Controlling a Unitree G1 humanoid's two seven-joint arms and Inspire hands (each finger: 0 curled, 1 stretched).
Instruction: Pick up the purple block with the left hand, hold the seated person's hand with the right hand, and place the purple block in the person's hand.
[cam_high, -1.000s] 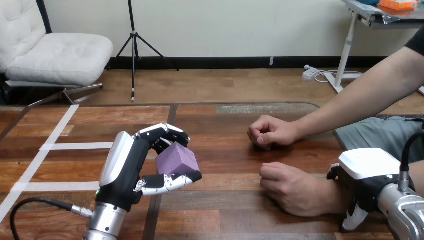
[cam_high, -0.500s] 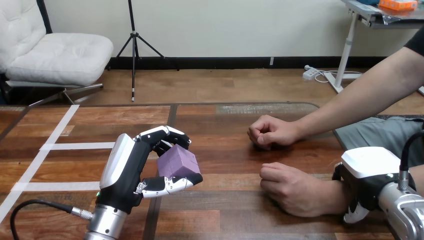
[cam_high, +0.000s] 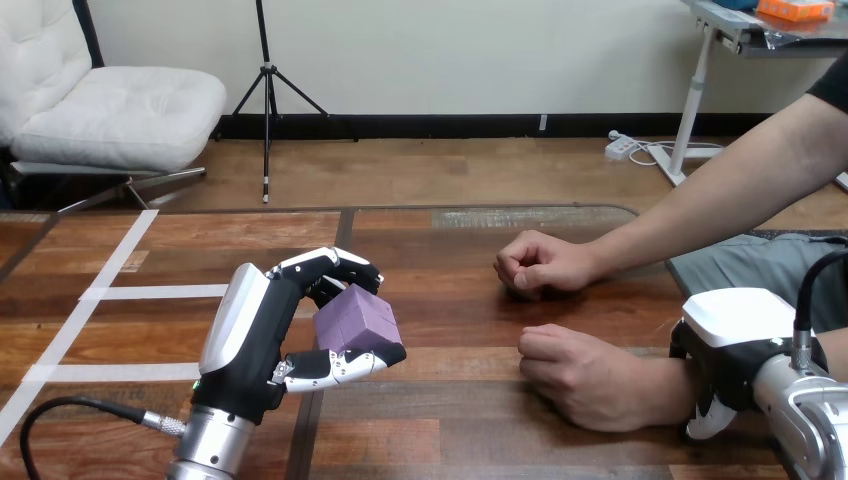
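— How far along?

— First step done, by the look of it: purple block (cam_high: 357, 318) up off the bench (cam_high: 450, 430), gripped in the left hand (cam_high: 262, 345). Second step doubtful. Third not yet begun.

— Doubtful how?

— Right hand (cam_high: 735, 345) set over the wrist (cam_high: 668, 385) of the person's near hand (cam_high: 585, 378), touching it or very nearly. Clasped round it or merely resting there: cannot tell, with the underside hidden.

— And the person's near hand itself?

— Curled into a loose fist, lying on the bench, no palm offered. No place for a block as things stand. Person's far hand (cam_high: 540, 265) likewise curled, farther back on the bench, apart from both robot hands.

— Where does the block sit in the grip?

— Fingers (cam_high: 325, 265) curled over its top and far side, thumb (cam_high: 340, 365) pressed in under its near edge. Pinched between the two, slightly tilted, one face turned up toward the camera.

— And relative to the target?

— Well apart from the near hand, to its left at much the same depth. Bare bench between.

— So what remains?

— Probably this: make sure of the hold at the wrist, wait for the fist to open, carry the block rightward over the palm, then let go.
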